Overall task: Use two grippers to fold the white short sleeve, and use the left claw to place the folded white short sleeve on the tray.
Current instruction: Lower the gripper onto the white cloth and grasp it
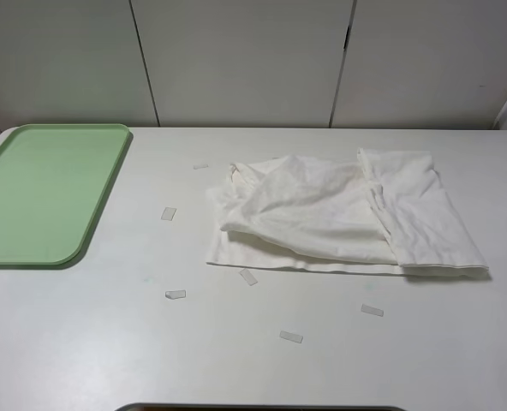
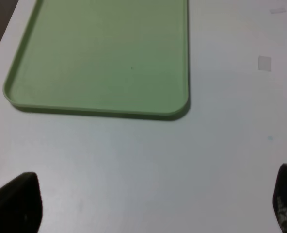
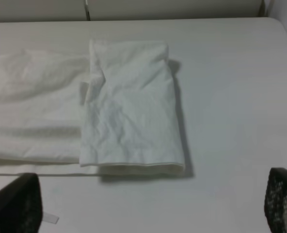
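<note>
The white short sleeve (image 1: pixel 339 214) lies crumpled and partly folded on the table, right of centre, with one side flap turned over its right part (image 3: pixel 129 111). The pale green tray (image 1: pixel 44 190) rests at the far left and holds nothing (image 2: pixel 104 58). Neither arm shows in the high view. My left gripper (image 2: pixel 153 204) hovers above bare table just short of the tray's near edge, open, with only its two black fingertips (image 2: pixel 15 204) visible. My right gripper (image 3: pixel 148 204) is open too, hanging over bare table near the shirt's folded hem.
Several small pale tape strips (image 1: pixel 169 213) lie scattered on the white table (image 1: pixel 108 342) around the shirt's left and front sides. A wall of white panels (image 1: pixel 236 60) stands behind the table. A dark edge (image 1: pixel 262 408) shows at the table's front.
</note>
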Motion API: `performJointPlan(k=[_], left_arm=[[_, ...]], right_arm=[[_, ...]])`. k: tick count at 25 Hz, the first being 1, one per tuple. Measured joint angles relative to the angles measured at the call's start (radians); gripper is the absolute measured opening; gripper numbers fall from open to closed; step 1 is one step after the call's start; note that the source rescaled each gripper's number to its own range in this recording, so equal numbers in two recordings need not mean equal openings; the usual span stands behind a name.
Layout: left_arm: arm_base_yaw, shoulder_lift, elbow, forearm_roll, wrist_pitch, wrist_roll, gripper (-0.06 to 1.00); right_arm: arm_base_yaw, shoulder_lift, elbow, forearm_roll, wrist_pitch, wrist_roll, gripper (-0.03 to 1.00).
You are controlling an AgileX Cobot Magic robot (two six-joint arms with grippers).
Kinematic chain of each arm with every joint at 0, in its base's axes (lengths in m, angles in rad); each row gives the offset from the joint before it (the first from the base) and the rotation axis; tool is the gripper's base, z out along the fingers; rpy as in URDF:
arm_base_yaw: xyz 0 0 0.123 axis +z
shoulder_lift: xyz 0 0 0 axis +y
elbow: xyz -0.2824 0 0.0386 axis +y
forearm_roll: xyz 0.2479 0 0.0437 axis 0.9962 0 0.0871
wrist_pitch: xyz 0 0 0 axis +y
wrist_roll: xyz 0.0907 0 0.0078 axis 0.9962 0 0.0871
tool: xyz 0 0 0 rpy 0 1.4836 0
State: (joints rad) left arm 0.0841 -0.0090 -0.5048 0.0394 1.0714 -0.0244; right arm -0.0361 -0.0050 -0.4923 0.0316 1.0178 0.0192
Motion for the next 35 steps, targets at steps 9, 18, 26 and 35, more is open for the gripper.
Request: performJointPlan(k=[9, 18, 26, 35], left_arm=[[0.000, 0.000, 0.000, 0.000, 0.000, 0.000, 0.95], [0.000, 0.000, 0.000, 0.000, 0.000, 0.000, 0.95], [0.000, 0.000, 0.000, 0.000, 0.000, 0.000, 0.95], [0.000, 0.295, -0.128, -0.028, 0.006, -0.007, 0.95]], right_arm=[[0.000, 0.000, 0.000, 0.000, 0.000, 0.000, 1.00], [0.000, 0.000, 0.000, 0.000, 0.000, 0.000, 1.00], [0.000, 0.000, 0.000, 0.000, 0.000, 0.000, 1.00], [0.000, 0.000, 0.000, 0.000, 0.000, 0.000, 1.00]])
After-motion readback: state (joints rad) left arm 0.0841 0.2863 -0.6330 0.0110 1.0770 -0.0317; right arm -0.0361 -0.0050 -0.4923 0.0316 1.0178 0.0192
